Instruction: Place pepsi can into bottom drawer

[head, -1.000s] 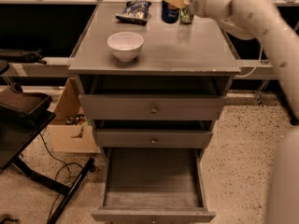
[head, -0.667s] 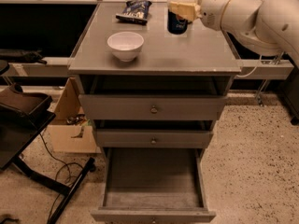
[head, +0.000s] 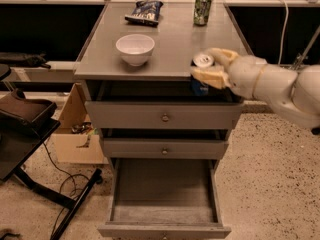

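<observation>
The grey cabinet desk (head: 175, 46) carries 3 drawers, 2 cans, 1 bowl and 1 bag. The 2 shallow grey upper drawers (head: 162, 115) are closed. The deep grey bottom drawer (head: 165, 189) is pulled out, showing its bare wooden floor.

The small dark blue pepsi can with a silver top (head: 203, 60) is at the desk's front edge, close to the front right corner. It is upright and is held just past the edge of the desk top, in front of the right part of the upper drawers. The cream 2-finger gripper (head: 206, 66) reaches in from the right and is clamped around the pepsi can, 1 finger on each side.

A green-and-silver can (head: 202, 8) stands near the back right corner. A dark blue crinkled snack bag (head: 144, 11) lies along the back edge, and a round white bowl (head: 135, 48) sits toward the front left.
</observation>
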